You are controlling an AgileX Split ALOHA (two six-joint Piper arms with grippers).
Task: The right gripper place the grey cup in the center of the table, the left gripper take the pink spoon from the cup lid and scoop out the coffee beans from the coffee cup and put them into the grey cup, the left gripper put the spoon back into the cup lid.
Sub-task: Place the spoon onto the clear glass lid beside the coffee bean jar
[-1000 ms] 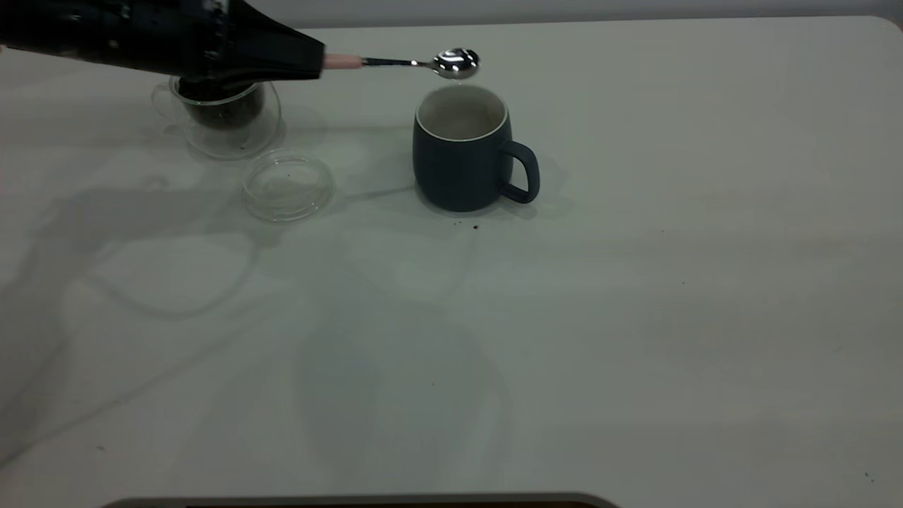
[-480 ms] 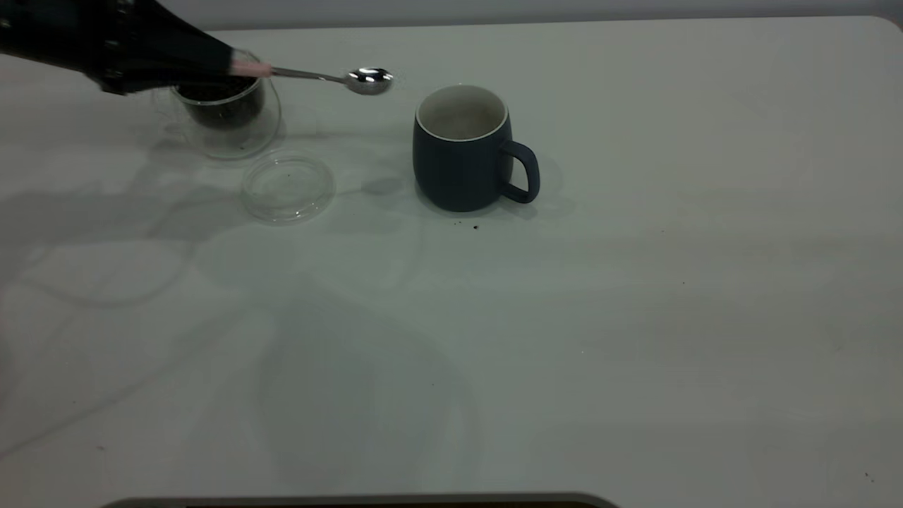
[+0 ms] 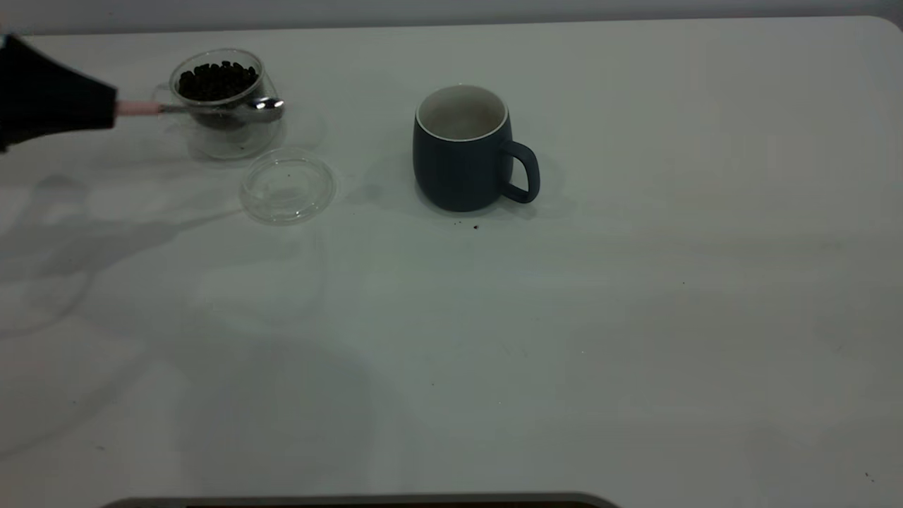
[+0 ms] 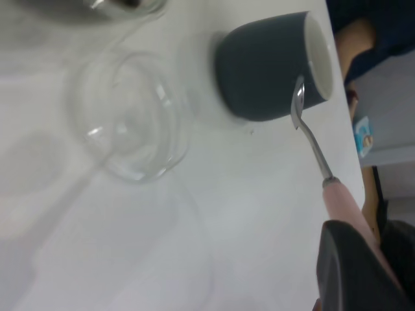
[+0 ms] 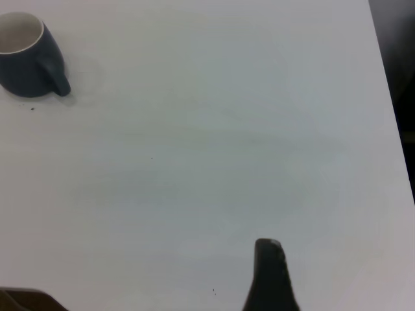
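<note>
Pulled back since a second ago from over the grey cup (image 3: 462, 152) to the table's (image 3: 635, 317) left edge: left gripper (image 3: 106, 109) pinching the pink spoon (image 3: 211, 107), bowl at the coffee cup (image 3: 224, 106). Beside it, lid (image 3: 288, 186); wide bare tabletop beyond. Right gripper (image 5: 271, 272): cannot tell fingers.

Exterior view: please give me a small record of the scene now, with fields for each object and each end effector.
left end effector: at the table's left edge, shut on the spoon handle
spoon: held level, bowl in front of the glass cup
glass cup: upright, holds beans
lid: flat on the table, nothing in it
grey cup: upright, handle toward the right
right end effector: away from the objects, over bare table
</note>
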